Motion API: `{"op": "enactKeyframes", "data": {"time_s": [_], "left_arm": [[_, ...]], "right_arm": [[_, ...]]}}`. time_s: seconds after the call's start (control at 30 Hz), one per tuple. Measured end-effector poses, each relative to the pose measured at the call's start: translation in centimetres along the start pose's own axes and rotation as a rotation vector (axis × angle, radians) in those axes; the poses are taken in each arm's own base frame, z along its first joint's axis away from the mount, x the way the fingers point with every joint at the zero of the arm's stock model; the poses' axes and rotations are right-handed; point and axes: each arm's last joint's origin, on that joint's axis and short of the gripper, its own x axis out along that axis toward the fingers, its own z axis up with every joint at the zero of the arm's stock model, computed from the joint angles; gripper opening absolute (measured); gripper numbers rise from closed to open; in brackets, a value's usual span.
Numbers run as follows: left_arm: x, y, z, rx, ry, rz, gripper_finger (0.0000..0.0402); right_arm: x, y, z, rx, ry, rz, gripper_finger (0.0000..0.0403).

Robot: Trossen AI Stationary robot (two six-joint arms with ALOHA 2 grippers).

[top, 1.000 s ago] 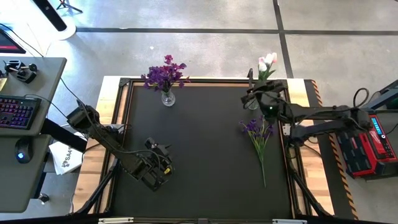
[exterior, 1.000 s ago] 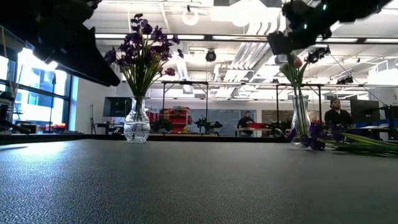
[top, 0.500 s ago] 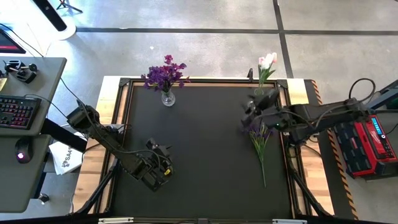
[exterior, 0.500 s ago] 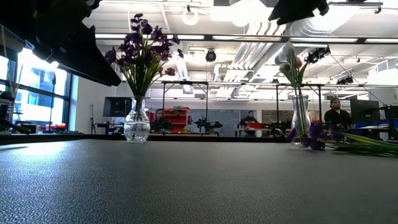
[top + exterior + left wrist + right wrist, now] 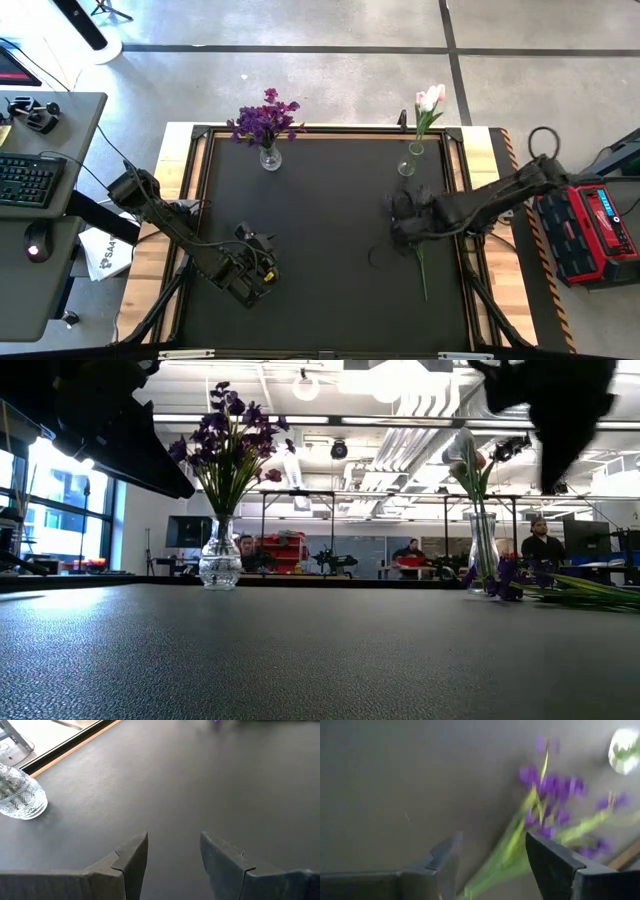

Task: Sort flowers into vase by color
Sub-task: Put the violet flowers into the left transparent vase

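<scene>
A loose bunch of purple flowers (image 5: pixel 547 795) lies flat on the black mat at its right side; its green stems (image 5: pixel 421 268) point to the near edge, and it shows in the low view as purple blooms (image 5: pixel 508 574). My right gripper (image 5: pixel 400 225) hovers over its blooms, open (image 5: pixel 492 865), fingers apart above the stems. A glass vase (image 5: pixel 269 158) at the far left holds purple flowers (image 5: pixel 265 120). A slim vase (image 5: pixel 409 160) at the far right holds pink and white tulips (image 5: pixel 430 98). My left gripper (image 5: pixel 260 270) waits, open (image 5: pixel 175 860), over the near left of the mat.
The mat (image 5: pixel 320 220) is bordered by a wooden table rim (image 5: pixel 175 200). A red and black box (image 5: pixel 590 230) sits beyond the right edge, and a desk with a keyboard (image 5: pixel 25 180) stands to the left. People show in the room behind the table (image 5: pixel 540 545).
My right gripper has drawn away from the tulip vase and swung toward the near edge, ending over the loose purple bunch. The tulips stay standing in their vase. The purple bunch on the mat has not moved.
</scene>
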Motion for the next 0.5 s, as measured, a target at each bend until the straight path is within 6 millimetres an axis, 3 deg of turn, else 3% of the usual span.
{"op": "enactKeyframes", "data": {"time_s": [0.13,0.27,0.5], "left_arm": [[0.0,0.0,0.0,0.001,0.0,0.0,0.017],[0.0,0.0,-0.1,0.012,0.027,-0.012,0.017],[0.0,-0.3,-0.1,0.041,0.064,-0.044,0.017]], "right_arm": [[1.4,0.8,-1.6,0.014,0.097,-0.077,0.0243],[3.7,0.1,-3.9,0.082,0.218,-0.114,0.0274],[7.9,-0.7,-6.6,0.272,0.312,-0.024,0.0251]]}}
